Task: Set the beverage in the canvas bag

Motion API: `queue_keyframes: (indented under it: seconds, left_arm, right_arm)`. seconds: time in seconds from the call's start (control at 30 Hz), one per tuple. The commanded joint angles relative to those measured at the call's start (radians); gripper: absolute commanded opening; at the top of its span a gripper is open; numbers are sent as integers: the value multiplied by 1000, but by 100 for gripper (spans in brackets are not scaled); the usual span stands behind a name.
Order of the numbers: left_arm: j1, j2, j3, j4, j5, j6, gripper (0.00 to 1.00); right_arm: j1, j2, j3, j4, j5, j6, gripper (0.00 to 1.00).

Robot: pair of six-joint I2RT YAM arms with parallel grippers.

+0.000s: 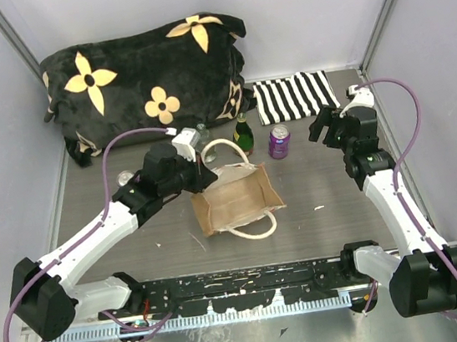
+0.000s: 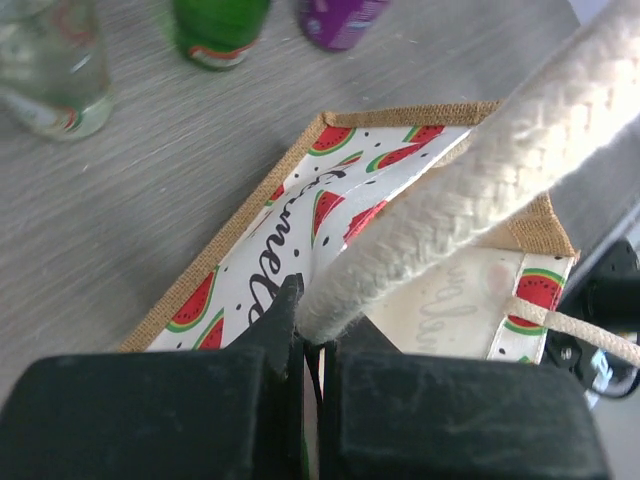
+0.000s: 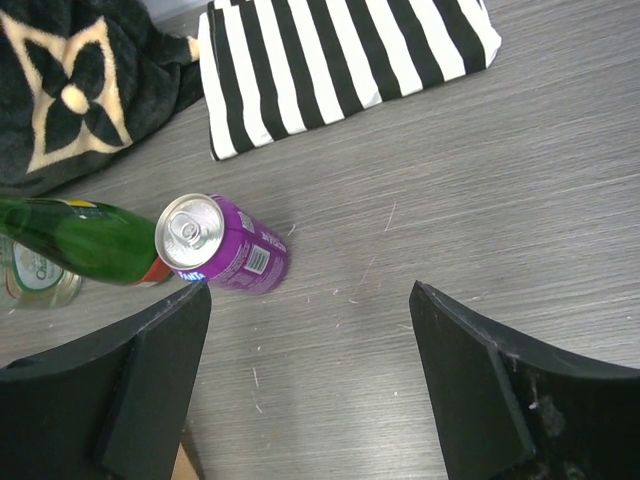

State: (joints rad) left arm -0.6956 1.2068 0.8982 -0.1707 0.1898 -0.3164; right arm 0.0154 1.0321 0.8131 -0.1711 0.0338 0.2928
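The tan canvas bag (image 1: 234,197) lies at the table's middle, its watermelon-printed panel (image 2: 300,240) facing my left wrist camera. My left gripper (image 1: 199,171) is shut on one cream rope handle (image 2: 470,180) and holds it up at the bag's far left corner. The other handle (image 1: 257,230) sticks out from the bag's near side. A purple soda can (image 1: 279,141) stands upright just behind the bag; it also shows in the right wrist view (image 3: 225,245). My right gripper (image 1: 324,129) is open and empty, to the right of the can.
A green glass bottle (image 1: 243,134) stands left of the can, and a clear glass bottle (image 2: 50,70) left of that. A black-and-white striped cloth (image 1: 295,96) lies at the back right. A black flowered cushion (image 1: 144,77) fills the back left.
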Motion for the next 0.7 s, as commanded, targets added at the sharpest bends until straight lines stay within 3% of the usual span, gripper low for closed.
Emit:
queue_keyframes:
  seconds: [0.0,0.17,0.33,0.47,0.67]
  left_arm:
    - [-1,-11,-14,-22,-242,-298,0]
    - [-1,-6,-3,-102,-373,-531,0]
    - [-2,7,6,-153,-379,-684,0]
    - [-12,8,-3,-147,-360,-710,0]
    - [-29,-14,-12,-140,-352,-696,0]
  right_arm:
    - [-5,-1,81,-34,-51,2,85]
    - [-5,1,110,-106,-88,-9,83]
    - [-2,22,169,-228,-168,10,77]
    - [58,35,219,-344,-161,55,74]
    - [232,34,199,-387,-24,136,74]
